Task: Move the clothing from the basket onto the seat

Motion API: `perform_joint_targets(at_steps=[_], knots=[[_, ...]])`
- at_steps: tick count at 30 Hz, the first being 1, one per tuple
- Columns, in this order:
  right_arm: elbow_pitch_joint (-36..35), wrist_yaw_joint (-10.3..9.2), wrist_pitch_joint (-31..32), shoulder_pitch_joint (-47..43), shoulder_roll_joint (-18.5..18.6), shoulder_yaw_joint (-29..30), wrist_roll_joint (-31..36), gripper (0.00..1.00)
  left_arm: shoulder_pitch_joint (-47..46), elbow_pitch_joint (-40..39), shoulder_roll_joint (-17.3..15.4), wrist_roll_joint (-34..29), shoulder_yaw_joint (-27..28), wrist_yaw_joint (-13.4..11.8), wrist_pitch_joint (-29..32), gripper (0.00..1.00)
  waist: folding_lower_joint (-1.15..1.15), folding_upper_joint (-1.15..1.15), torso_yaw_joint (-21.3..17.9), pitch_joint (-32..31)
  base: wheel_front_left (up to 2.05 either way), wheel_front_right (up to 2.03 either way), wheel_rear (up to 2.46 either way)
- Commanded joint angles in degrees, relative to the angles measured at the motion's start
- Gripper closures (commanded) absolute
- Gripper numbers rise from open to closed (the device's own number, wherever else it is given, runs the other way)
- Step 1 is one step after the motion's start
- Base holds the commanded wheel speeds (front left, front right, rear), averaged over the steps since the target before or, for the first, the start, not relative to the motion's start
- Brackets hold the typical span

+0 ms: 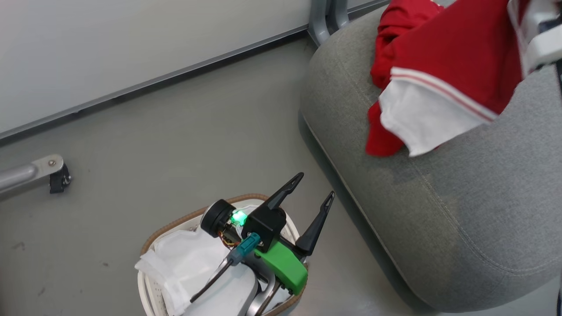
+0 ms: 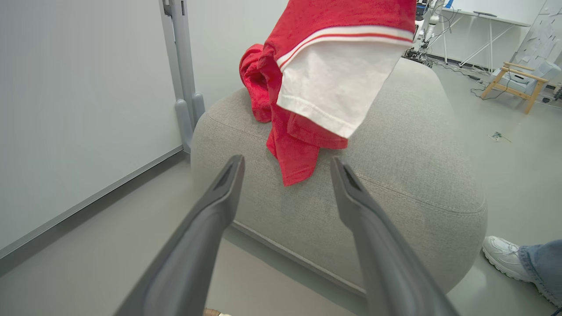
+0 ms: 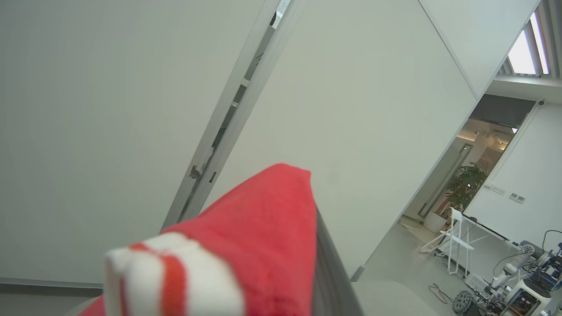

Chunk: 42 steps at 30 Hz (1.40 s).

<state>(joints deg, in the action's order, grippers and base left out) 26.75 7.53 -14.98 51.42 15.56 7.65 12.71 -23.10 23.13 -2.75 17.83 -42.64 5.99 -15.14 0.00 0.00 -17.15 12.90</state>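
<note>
Head view: gripping the red clothing (image 1: 452, 52) in the right end effector (image 3: 290, 245), lower folds touching the seat (image 1: 461, 210). Hovering over the basket (image 1: 175, 221) with the left end effector (image 1: 316, 184), spread wide and empty. Seeing white liner (image 1: 189, 259) inside, no red. Judging nearly done: lowering and letting go onto the seat left.

In the head view, the basket (image 1: 175, 223) is set on the floor (image 1: 175, 131) at the bottom centre, with the left tool (image 1: 316, 184) above it. The seat (image 1: 461, 210) is placed to the right, and the clothing (image 1: 456, 57) is draped over it at the upper right.
</note>
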Motion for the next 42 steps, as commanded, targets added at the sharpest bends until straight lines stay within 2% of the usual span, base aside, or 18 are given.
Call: perform_joint_targets(at_steps=[1,7,10,17,21,28,33,36,37,38,39,42], knots=[[0.6,-0.08,0.5,3.4,1.7,0.0,-0.1,1.0,-1.3,0.0,-0.3,-0.4,0.3,0.0,0.0,0.0,0.0,0.0,2.2,2.3,0.0,0.0,0.0],[3.1,-0.08,3.7,15.7,9.9,0.0,-0.4,1.0,-3.1,-0.5,-0.3,-1.9,0.6,0.1,0.0,0.0,0.0,0.0,5.4,7.4,0.0,0.0,0.0],[3.9,-0.08,4.9,20.5,12.7,0.3,-0.8,1.0,-4.8,-1.2,-0.3,-2.8,1.0,-0.2,0.0,0.0,0.0,0.0,7.0,11.3,0.0,0.0,0.0],[10.2,-0.08,4.5,23.1,15.5,3.1,0.9,1.0,-9.2,-2.0,-0.3,-5.3,1.3,-0.6,0.0,0.0,0.0,0.0,10.1,19.5,0.0,0.0,0.0],[15.5,-0.08,2.5,21.3,15.5,6.5,3.0,1.0,-10.4,-2.1,-0.3,-6.5,2.5,-1.0,0.0,0.0,0.0,0.0,10.8,22.6,0.0,0.0,0.0],[23.2,-0.08,0.4,17.1,12.3,13.9,7.9,1.0,-10.6,-1.8,-0.7,-8.7,5.2,-0.9,0.0,0.0,0.0,0.0,9.8,25.7,0.0,0.0,0.0],[24.8,-0.08,-0.2,14.0,8.5,18.4,12.0,1.0,-10.2,-1.5,-1.1,-9.9,5.9,-0.5,0.0,0.0,0.0,0.0,8.2,26.3,0.0,0.0,0.0],[22.2,-0.08,-0.3,11.5,5.7,19.3,13.1,0.98,-9.7,-1.2,-1.2,-10.2,6.2,-0.2,0.0,0.0,0.0,0.0,7.0,25.9,0.0,0.0,0.0],[21.4,-0.08,-0.3,10.6,5.0,19.1,13.0,0.53,-9.6,-1.1,-1.2,-10.3,6.2,-0.1,0.0,0.0,0.0,0.0,6.7,25.6,0.0,0.0,0.0],[20.8,-0.08,-0.3,9.9,4.6,18.8,12.7,0.23,-9.5,-1.0,-1.2,-10.2,6.3,0.0,0.0,0.0,0.0,0.0,6.5,25.4,0.0,0.0,0.0],[19.9,-0.08,-0.3,9.0,4.2,18.5,12.3,0.0,-9.2,-0.9,-1.2,-10.2,6.4,0.0,0.0,0.0,0.0,0.0,6.2,25.1,0.0,0.0,0.0],[17.4,-0.08,-0.3,6.1,2.9,17.5,10.4,0.0,-8.6,-0.6,-1.1,-10.1,6.5,0.1,0.0,0.0,0.0,0.0,5.5,23.9,0.0,0.0,0.0]])
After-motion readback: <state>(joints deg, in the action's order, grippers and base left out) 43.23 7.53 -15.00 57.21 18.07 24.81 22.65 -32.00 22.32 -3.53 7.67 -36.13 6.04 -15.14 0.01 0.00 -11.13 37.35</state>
